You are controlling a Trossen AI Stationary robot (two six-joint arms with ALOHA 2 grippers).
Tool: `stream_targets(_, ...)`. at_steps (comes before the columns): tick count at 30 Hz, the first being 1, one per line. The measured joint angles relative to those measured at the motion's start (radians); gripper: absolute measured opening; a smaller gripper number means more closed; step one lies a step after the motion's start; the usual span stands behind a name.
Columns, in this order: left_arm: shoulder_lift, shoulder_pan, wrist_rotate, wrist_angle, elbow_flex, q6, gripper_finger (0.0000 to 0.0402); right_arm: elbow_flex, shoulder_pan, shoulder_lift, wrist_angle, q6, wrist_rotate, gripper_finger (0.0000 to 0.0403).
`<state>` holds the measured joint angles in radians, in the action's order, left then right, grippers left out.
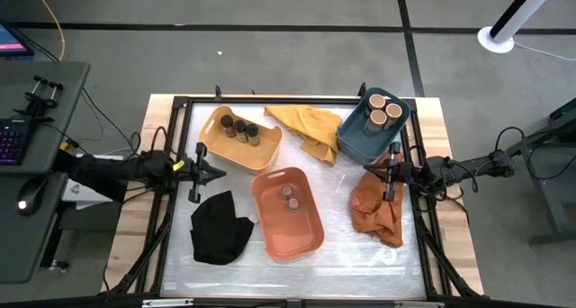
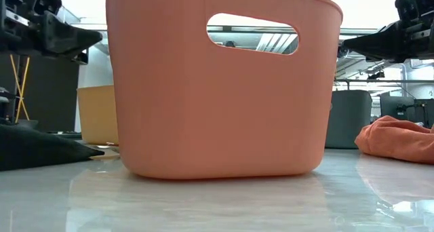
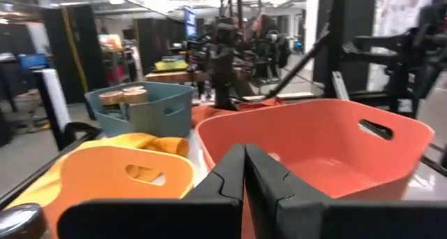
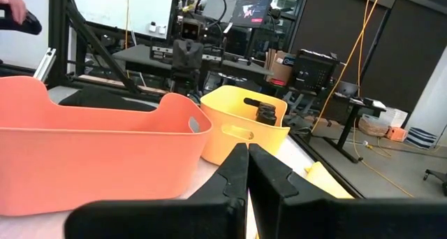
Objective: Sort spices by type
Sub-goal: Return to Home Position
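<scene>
Left gripper (image 1: 214, 172): fingers together, empty, over the table's left side.
Right gripper (image 1: 373, 168): fingers together, empty, over the right side.
Orange tub (image 1: 310, 236): two brownish jars (image 1: 290, 198).
Yellow tub (image 1: 225, 152): three dark jars (image 1: 241, 128).
Blue tub (image 1: 353, 139): three tan-topped jars (image 1: 380, 110).
Progress: no loose jar seen; sorting looks done, only parking the arms left.

Orange tub (image 1: 306, 236) mid-table; bare table (image 1: 297, 270) strip beside
</scene>
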<state>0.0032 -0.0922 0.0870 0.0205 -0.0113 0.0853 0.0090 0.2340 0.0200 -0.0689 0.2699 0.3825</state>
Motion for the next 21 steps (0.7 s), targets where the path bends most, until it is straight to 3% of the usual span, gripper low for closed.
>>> stream_targets(5,0.0,0.067,-0.097,-0.013,0.0,-0.047,0.0,0.0,0.0,0.0,0.0,0.0,0.0,0.0)
stream_targets(21,0.003,0.12,-0.1,-0.012,0.0,-0.055,0.0,0.0,0.0,0.0,0.0,0.0,0.0,0.0)
